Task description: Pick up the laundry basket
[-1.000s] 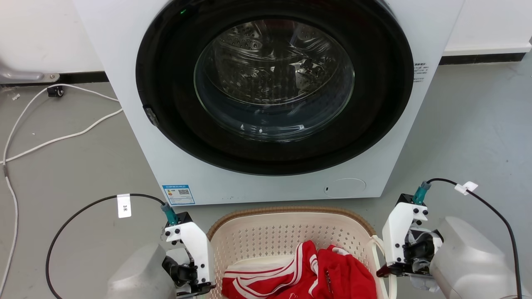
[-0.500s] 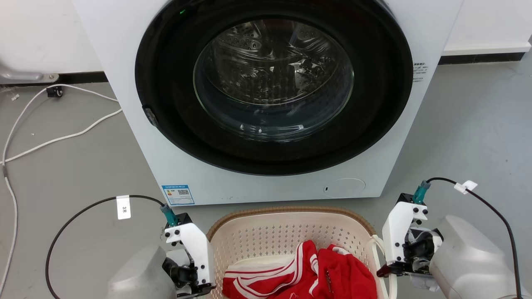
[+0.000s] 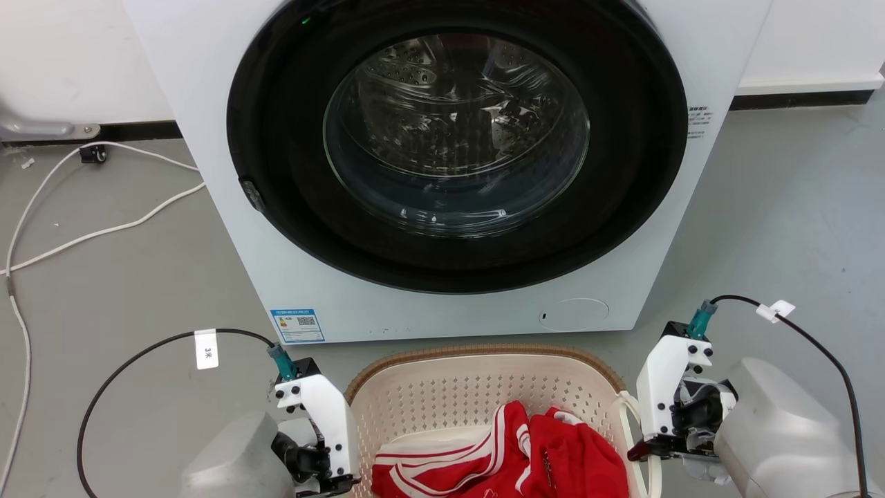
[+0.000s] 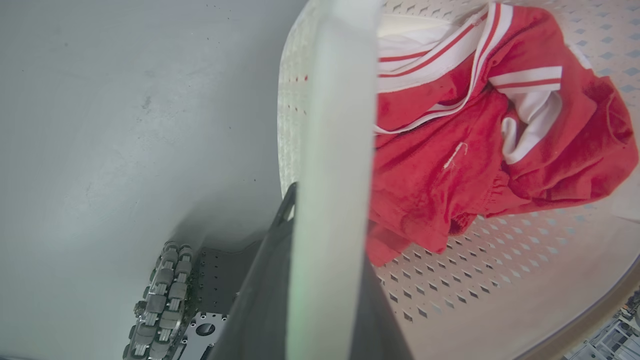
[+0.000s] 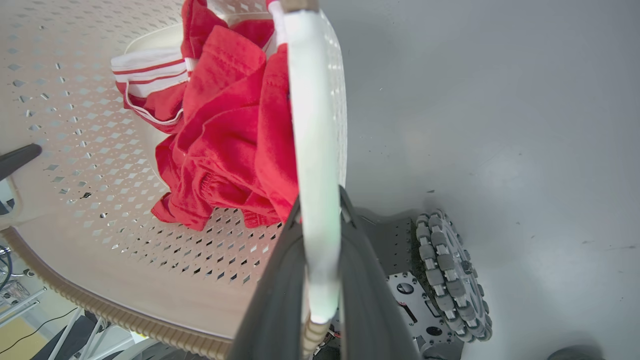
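cream perforated laundry basket [image 3: 449,395] — brown rim

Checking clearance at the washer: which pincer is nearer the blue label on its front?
Left. The left pincer grips the laundry basket's handle nearly in front of the blue label; the right pincer grips the opposite handle, across the basket from it.

One laundry basket [image 3: 484,387], one washer [image 3: 449,159], two pincers [image 4: 327,210] [image 5: 320,197]
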{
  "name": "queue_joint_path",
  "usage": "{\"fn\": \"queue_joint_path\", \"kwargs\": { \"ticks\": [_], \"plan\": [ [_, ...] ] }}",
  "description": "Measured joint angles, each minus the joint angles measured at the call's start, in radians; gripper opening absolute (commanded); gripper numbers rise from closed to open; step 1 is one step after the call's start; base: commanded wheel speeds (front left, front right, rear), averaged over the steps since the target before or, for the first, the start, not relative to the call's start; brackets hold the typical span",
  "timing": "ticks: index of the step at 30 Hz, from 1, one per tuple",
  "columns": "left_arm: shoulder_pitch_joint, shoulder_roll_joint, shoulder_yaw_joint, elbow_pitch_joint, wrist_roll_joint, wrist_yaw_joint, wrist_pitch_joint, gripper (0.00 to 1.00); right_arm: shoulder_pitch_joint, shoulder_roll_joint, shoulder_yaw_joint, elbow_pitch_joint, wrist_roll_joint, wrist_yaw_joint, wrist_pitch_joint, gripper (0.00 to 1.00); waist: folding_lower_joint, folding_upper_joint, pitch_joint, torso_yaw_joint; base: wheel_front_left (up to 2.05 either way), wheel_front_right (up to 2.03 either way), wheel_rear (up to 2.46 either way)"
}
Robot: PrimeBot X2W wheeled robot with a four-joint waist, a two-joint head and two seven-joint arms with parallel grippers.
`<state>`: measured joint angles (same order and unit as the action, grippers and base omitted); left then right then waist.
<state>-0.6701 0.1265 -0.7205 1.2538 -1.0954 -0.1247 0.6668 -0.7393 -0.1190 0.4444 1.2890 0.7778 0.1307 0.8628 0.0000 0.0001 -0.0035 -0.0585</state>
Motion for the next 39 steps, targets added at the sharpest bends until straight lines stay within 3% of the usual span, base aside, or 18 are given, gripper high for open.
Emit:
{"fn": "queue_joint_path", "kwargs": {
  "ticks": [39],
  "plan": [
    [0.006,-0.002,-0.030,0.006,-0.027,0.000,-0.038,0.00,0.007,0.018,-0.116,0.000,-0.110,0.000,0.008,0.00,0.0000,0.0000,-0.001,0.002,0.00,0.00,0.00]
  ]
}}
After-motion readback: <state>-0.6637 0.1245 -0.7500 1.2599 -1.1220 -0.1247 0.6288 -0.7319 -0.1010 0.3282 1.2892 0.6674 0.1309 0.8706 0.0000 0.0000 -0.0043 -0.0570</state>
